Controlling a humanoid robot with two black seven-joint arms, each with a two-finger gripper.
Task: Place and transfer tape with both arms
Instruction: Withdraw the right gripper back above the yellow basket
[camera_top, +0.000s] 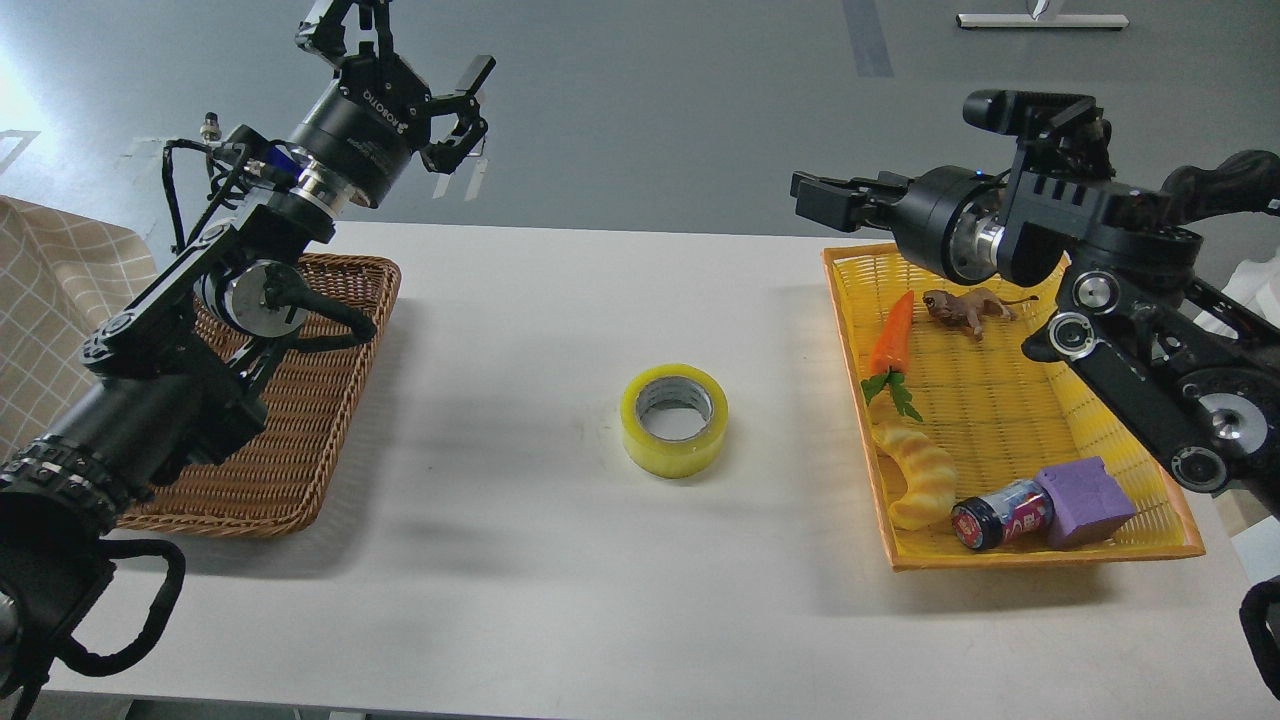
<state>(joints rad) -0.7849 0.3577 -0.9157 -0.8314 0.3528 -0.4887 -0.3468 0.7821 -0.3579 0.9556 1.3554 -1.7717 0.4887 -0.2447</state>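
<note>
The tape (674, 419), a thick yellow roll with a grey-white core, lies flat in the middle of the white table (560, 560), touched by nothing. My right gripper (815, 198) is raised above the far left corner of the yellow basket, up and to the right of the tape, pointing left. Its fingers (835, 190) lie close together and hold nothing. My left gripper (410, 50) is high above the far left of the table, over the wicker basket's far side. Its fingers are spread open and it is empty.
A brown wicker basket (300, 440) sits at the left. A yellow plastic basket (1060, 265) at the right holds a toy carrot (889, 335), a toy lion (962, 310), a croissant toy (915, 480), a small jar (1000, 512) and a purple block (1083, 490). A checked cloth (50, 310) is at far left.
</note>
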